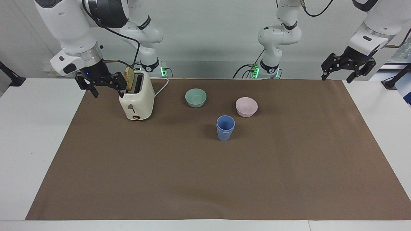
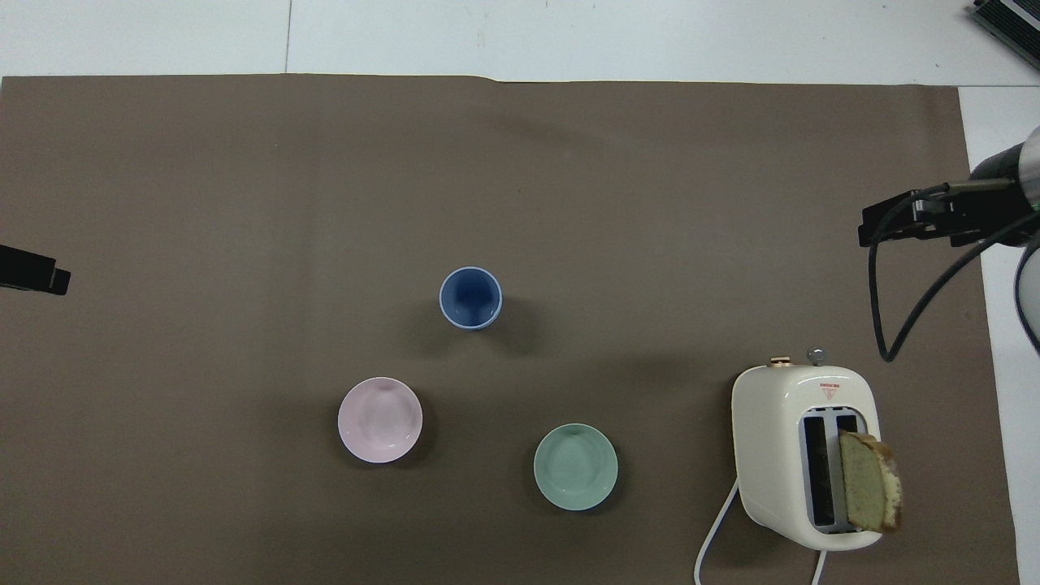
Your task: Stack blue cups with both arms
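Note:
The two blue cups [image 1: 225, 128] stand nested one inside the other, upright near the middle of the brown mat [image 1: 205, 179]; from above they show as a single rim [image 2: 470, 297]. My right gripper [image 1: 108, 91] hangs open and empty in the air beside the toaster, over the mat's edge at the right arm's end [image 2: 918, 223]. My left gripper [image 1: 336, 78] is open and empty too, raised over the mat's corner at the left arm's end; only its tip [image 2: 36, 272] shows from above. Both are well apart from the cups.
A cream toaster [image 1: 137, 101] with a slice of bread [image 2: 869, 481] in one slot stands at the right arm's end. A mint-green bowl [image 1: 196, 97] and a pink bowl [image 1: 246, 106] sit nearer to the robots than the cups.

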Action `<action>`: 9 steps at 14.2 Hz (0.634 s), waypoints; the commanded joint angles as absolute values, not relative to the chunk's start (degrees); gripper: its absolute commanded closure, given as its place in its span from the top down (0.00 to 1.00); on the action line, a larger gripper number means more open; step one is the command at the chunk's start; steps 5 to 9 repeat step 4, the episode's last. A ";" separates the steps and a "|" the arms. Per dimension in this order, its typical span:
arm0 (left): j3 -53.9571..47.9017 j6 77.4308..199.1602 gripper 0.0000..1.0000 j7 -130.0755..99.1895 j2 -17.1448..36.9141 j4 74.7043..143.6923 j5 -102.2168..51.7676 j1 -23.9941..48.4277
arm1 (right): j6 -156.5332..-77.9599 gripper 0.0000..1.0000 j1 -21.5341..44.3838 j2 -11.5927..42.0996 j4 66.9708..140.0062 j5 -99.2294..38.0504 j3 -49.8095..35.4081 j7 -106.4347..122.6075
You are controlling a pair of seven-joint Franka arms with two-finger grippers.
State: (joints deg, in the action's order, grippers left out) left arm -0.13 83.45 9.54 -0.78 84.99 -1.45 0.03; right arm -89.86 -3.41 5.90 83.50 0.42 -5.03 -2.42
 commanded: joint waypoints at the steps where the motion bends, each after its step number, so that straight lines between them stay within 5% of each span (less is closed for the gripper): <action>1: 0.35 83.41 1.00 7.82 -0.88 84.73 -0.18 1.23 | -91.14 1.00 -3.96 4.31 85.61 0.09 -5.54 -1.58; 9: 0.26 83.41 1.00 7.91 -0.97 84.73 -0.18 1.23 | -91.14 1.00 -3.78 4.31 85.61 0.09 -5.54 -1.58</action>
